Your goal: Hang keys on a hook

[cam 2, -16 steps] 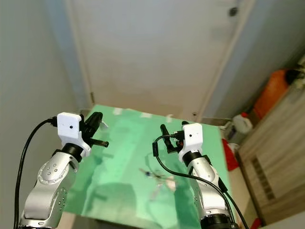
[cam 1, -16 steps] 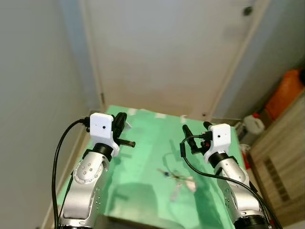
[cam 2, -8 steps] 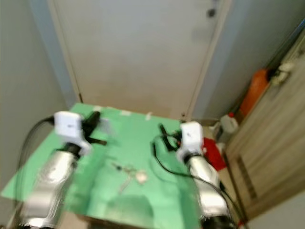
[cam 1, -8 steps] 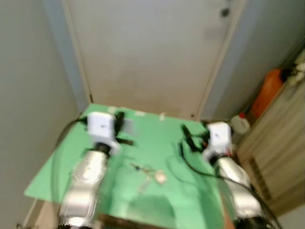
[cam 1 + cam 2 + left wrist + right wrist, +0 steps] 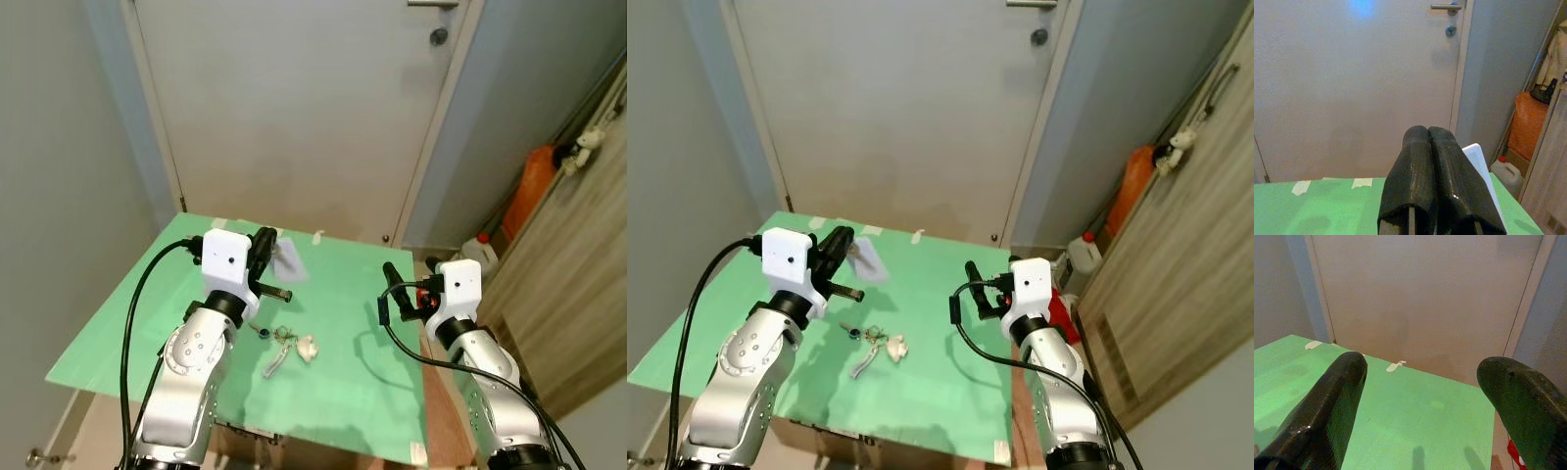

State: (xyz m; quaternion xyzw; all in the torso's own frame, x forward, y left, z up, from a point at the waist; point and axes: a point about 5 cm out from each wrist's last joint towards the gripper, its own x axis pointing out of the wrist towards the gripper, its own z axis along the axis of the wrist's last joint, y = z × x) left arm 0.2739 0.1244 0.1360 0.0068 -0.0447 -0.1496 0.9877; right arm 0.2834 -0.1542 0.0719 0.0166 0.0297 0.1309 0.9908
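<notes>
We are looking down into a narrow home entryway, standing before a closed grey door (image 5: 294,108) with a lever handle (image 5: 1445,6) and lock at its upper edge. A green sheet (image 5: 127,323) is lying across a low surface in front of it. Along the right side, a wooden cabinet (image 5: 1176,294) is running beside an orange container (image 5: 537,186) and a white plastic jug (image 5: 482,253) on the floor.

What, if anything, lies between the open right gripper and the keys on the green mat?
Nothing visible does. The keys lie on bare green mat, and the right gripper hovers above the mat to their right, with open mat between.
</notes>
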